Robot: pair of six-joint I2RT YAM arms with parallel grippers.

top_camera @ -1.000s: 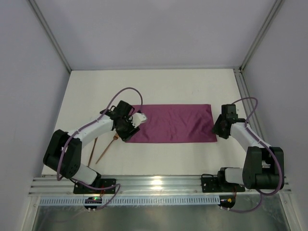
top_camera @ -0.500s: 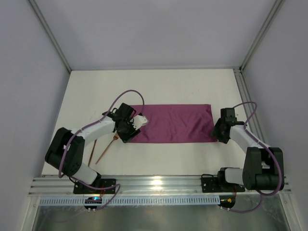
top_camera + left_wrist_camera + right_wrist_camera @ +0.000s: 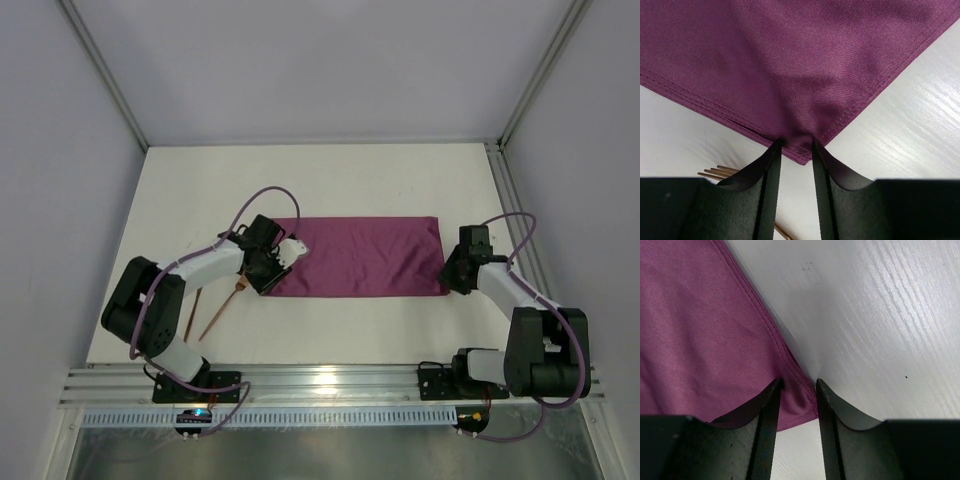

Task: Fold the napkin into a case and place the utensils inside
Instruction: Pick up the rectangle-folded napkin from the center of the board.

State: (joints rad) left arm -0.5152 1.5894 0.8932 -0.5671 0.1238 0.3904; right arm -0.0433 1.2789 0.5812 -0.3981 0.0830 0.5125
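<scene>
my left claw (image 3: pixel 795 146) and my right claw (image 3: pixel 799 384) were each nipped narrow on a corner of the napkin (image 3: pixel 360 257), which lay flat between them, soft, limp and light, best held by those hemmed corners.

Robotics laboratory test cell. Indicators: a white table (image 3: pixel 330 180) enclosed by plain pale panels (image 3: pixel 300 70) at 9, 12 and 3 o'clock, carried on aluminium frame posts (image 3: pixel 103 75); an aluminium rail (image 3: pixel 330 378) at 6 o'clock with two arm bases (image 3: pixel 185 385) bolted to it; a slotted cable duct (image 3: pixel 330 415); exposed purple cables (image 3: pixel 268 188).
</scene>
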